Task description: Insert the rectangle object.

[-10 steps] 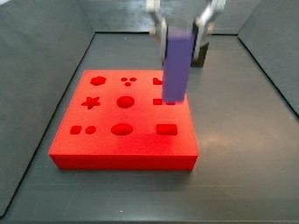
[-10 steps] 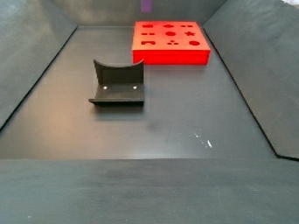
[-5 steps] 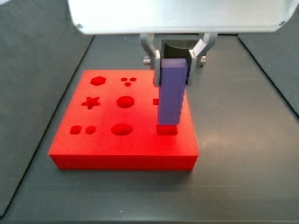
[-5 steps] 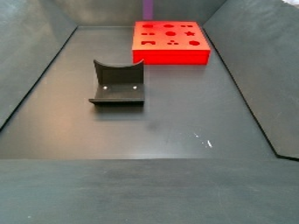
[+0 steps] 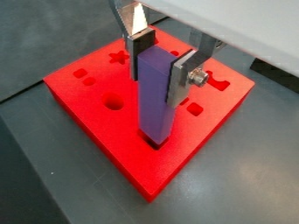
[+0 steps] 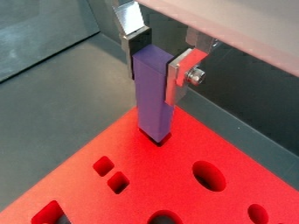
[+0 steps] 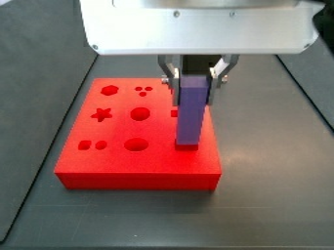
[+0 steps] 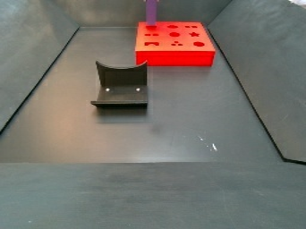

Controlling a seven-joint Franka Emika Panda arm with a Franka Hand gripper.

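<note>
Wrist view, gripper: gripper (image 5: 162, 58) above the red board (image 5: 105, 131), silver fingers (image 5: 186, 76) clamped on the upper end of the rectangle object (image 5: 156, 96).
Wrist view, block: purple-blue, upright, lower end just above a rectangular hole near one corner of the board.
Wrist view, board: star hole (image 5: 118, 58) and round hole (image 5: 114, 102) visible beside the block, all open; dark tabletop (image 5: 47, 184) around the board.
Wrist view, gripper: gripper (image 6: 160, 56) with one dark pad flat against each narrow side of the rectangle object (image 6: 153, 94); screw head visible on one finger (image 6: 184, 73).
Wrist view, block: vertical, foot just above the red board (image 6: 128, 171) at a slot close to the board's edge.
Wrist view, board: two small square holes (image 6: 111, 174) and a larger round hole (image 6: 208, 175) open, well apart from the block.
Side view, gripper: gripper (image 7: 194, 69) under a wide pale housing, gripping the top of the rectangle object (image 7: 192, 111).
Side view, block: upright over the right part of the red board (image 7: 141, 156), foot just above the board surface; small square edge just beside it at left.
Side view, board: star, round and small holes in the left half, all open.
Side view, far end: red board (image 8: 174, 45) at the far end of the tabletop (image 8: 180, 125); only a purple sliver of the rectangle object (image 8: 152, 11) visible above it; fingers out of frame here.
Side view, holder: dark grey curved holder (image 8: 121, 85) well apart from the board, nearer the camera.
</note>
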